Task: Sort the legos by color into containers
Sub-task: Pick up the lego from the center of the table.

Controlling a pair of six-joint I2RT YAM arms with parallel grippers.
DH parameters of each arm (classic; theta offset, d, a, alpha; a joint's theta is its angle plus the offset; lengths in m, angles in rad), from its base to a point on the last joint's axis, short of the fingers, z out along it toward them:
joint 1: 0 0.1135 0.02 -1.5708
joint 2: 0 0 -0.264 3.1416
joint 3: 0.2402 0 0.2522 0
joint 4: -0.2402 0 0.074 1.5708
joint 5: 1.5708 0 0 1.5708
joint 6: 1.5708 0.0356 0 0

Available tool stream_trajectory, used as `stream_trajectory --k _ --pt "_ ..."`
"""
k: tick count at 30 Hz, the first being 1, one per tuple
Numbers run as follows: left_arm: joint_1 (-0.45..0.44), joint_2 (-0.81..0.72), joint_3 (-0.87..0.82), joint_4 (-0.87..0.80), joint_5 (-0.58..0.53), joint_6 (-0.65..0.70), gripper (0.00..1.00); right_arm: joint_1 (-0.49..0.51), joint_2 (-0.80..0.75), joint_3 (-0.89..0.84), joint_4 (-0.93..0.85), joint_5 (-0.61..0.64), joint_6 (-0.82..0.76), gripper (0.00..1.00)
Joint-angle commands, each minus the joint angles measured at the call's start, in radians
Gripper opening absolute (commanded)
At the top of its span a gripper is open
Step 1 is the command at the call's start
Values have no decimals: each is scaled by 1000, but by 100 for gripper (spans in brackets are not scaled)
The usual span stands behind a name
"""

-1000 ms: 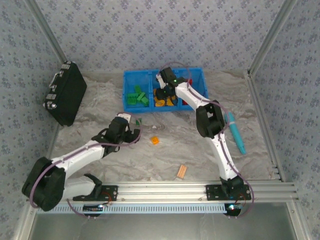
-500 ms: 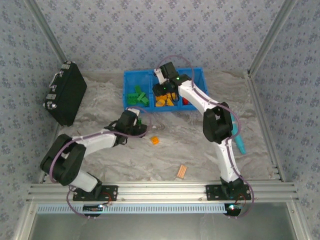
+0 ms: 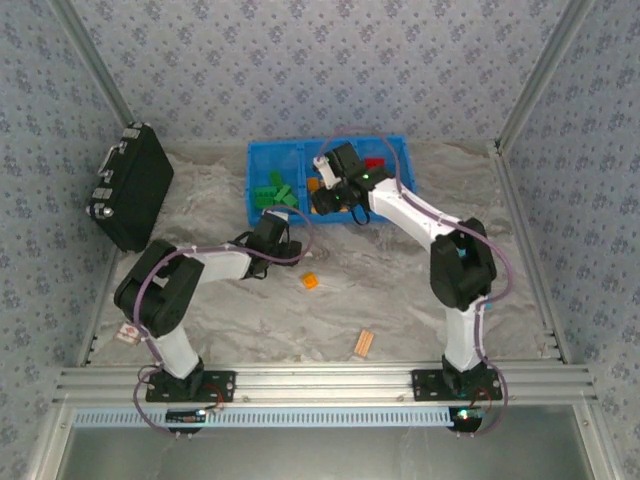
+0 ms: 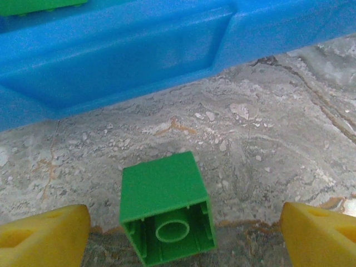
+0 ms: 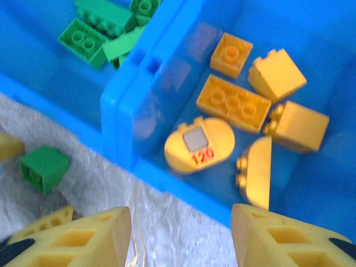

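A green lego [image 4: 167, 206] lies on its side on the table just in front of the blue bin [image 4: 139, 50], its hollow underside facing the left wrist camera. My left gripper [image 4: 183, 239] [image 3: 275, 236] is open around it, with a gap on both sides. My right gripper [image 5: 181, 239] [image 3: 330, 195] is open and holds nothing, hovering over the bin's near wall [image 5: 167, 172]. Below it, several orange-yellow legos [image 5: 233, 103] lie in the middle container. Green legos [image 5: 100, 33] [image 3: 272, 193] fill the left container and red ones [image 3: 375, 163] the right. One orange lego [image 3: 310, 281] sits on the table.
A black hard case [image 3: 130, 185] leans at the far left. A pale orange striped flat piece [image 3: 364, 343] lies near the front rail. The right wrist view also catches the loose green lego [image 5: 44, 167] on the table outside the bin.
My left arm has swung forward toward the bin and brought its gripper around the green lego, jaws narrowing slightly. My right gripper has opened and drawn back over the bin's near wall.
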Motion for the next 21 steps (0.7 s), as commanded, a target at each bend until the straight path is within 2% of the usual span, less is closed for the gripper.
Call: stream_trajectory --k 1,7,12,15,21 --pt "-6 27 26 44 -19 -20 85 42 -164 -146 76 32 6 53" --pt "-1 80 54 42 10 -21 68 84 -317 -356 99 59 67 54" --pt "0 94 62 29 24 -14 64 89 -359 -436 56 72 111 56" --pt "2 93 55 27 20 -12 54 94 -381 -498 29 84 136 56" --pt "1 100 54 16 14 -20 51 100 -405 -560 38 56 182 55"
